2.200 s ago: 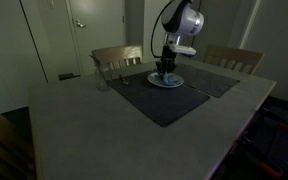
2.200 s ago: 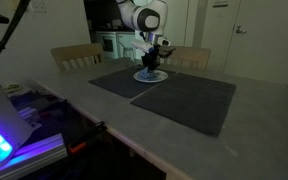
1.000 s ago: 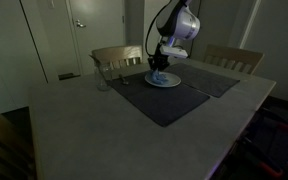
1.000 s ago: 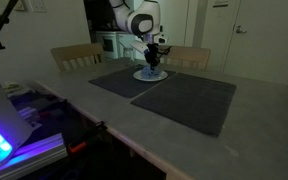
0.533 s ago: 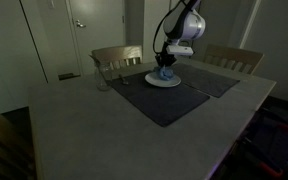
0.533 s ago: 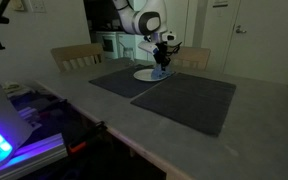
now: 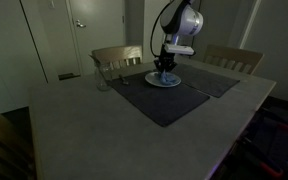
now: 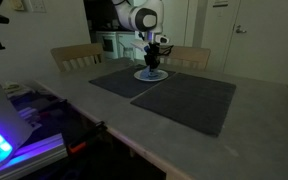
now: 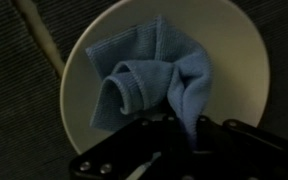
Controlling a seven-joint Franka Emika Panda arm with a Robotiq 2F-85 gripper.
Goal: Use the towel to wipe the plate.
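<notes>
The plate (image 9: 234,60) holds the towel (image 9: 149,80) (crumpled, pinched by the hand (image 9: 189,130)).

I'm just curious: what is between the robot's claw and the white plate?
A bunched light blue towel, pinched by the gripper and lying on the plate; the wrist view shows it best.

Above the plate (image 7: 176,82), the Franka arm (image 7: 182,20) shows rounded white shells broken by a dark ring at the joint in both exterior views, with a thin dark cable (image 7: 161,25) curving along one side. Its gripper (image 7: 165,68) is black below the white wrist, and the wrist view shows a dark, blocky housing at the plate's near rim, dotted with small bright screw heads (image 9: 85,166), with dark jaws.
</notes>
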